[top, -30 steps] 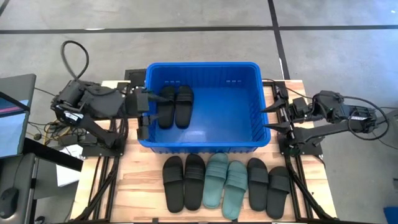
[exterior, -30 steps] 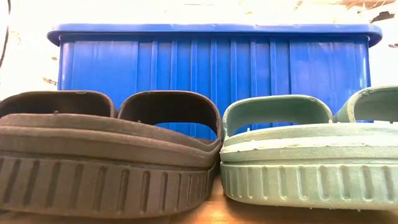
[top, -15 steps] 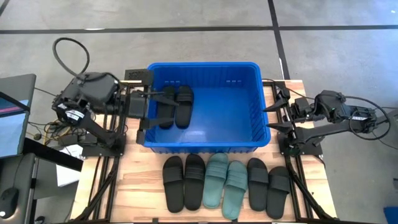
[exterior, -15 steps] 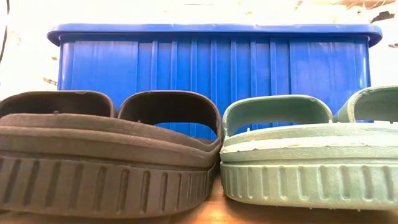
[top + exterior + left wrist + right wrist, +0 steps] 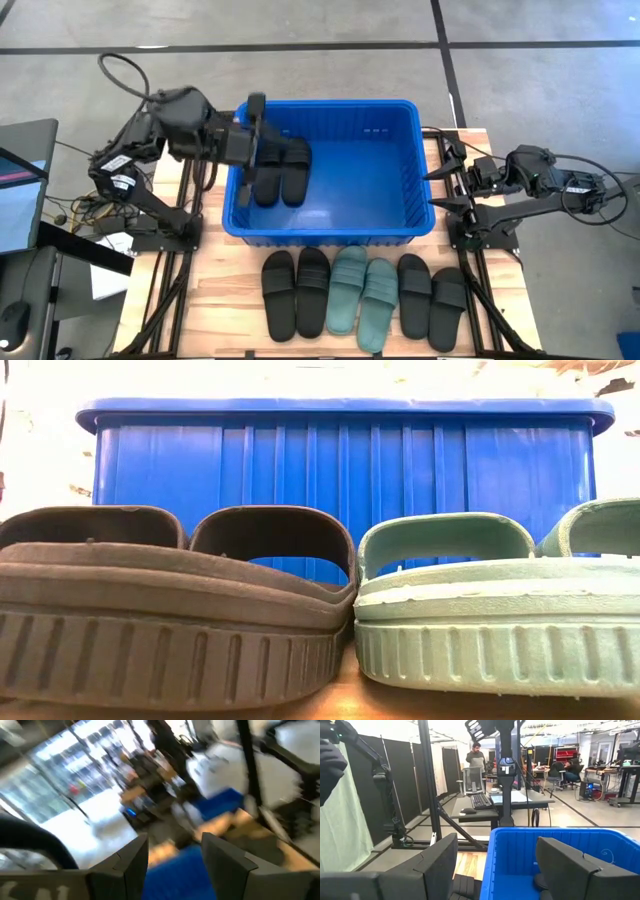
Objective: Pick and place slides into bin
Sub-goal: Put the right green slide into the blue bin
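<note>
Grey concrete floor surrounds the wooden desk [image 5: 220, 290], and the right wrist view looks into a workshop with dark screens, benches and a standing person [image 5: 476, 754] far off. On the desk's far half sits the blue bin [image 5: 330, 170], its ribbed wall filling the background of the low view. The left arm [image 5: 165, 125] is raised and bent, reaching in from the left so that its wrist crosses the bin's left rim; its pincer [image 5: 258, 135] hangs above the bin's left end with fingers spread and nothing between them, which the blurred left wrist view also shows. The right arm [image 5: 530, 185] is folded low beside the bin's right wall, its pincer [image 5: 440, 178] aimed at the bin from just outside, fingers released and empty. Two black slides [image 5: 280, 170] lie side by side on the bin floor at its left end, under the left pincer. Six more slides stand in a row on the near half of the desk: two black [image 5: 296, 292], two teal [image 5: 362, 290] in the middle, two black [image 5: 432, 298] on the right.
</note>
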{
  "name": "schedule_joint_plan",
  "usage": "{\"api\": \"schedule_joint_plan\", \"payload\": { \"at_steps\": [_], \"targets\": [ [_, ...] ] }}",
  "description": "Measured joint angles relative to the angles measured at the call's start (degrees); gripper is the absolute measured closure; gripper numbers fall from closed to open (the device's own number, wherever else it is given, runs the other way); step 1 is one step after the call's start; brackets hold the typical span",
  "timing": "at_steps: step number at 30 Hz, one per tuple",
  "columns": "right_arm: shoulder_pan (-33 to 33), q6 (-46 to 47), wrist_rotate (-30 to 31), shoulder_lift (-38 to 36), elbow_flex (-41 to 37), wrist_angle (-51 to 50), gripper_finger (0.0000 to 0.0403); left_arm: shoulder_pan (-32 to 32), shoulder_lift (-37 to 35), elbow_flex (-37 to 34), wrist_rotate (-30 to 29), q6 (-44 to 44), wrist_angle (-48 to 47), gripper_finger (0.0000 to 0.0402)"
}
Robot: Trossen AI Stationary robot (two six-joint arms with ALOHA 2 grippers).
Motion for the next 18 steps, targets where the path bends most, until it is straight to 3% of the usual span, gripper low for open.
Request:
{"api": "schedule_joint_plan", "payload": {
  "at_steps": [5,11,18],
  "targets": [
    [-0.02,0.08,0.00,0.00,0.00,0.27,0.0148,4.12,-0.43,-0.02,3.03,1.76,11.73,0.0230],
    [-0.02,0.97,0.00,0.00,0.00,0.48,0.0148,7.92,-0.29,-0.02,3.96,-4.22,20.18,0.0230],
    [-0.02,1.01,-0.02,0.00,0.00,0.46,0.0148,10.70,-1.03,-0.04,7.07,-8.11,15.12,0.0230]
  ]
}}
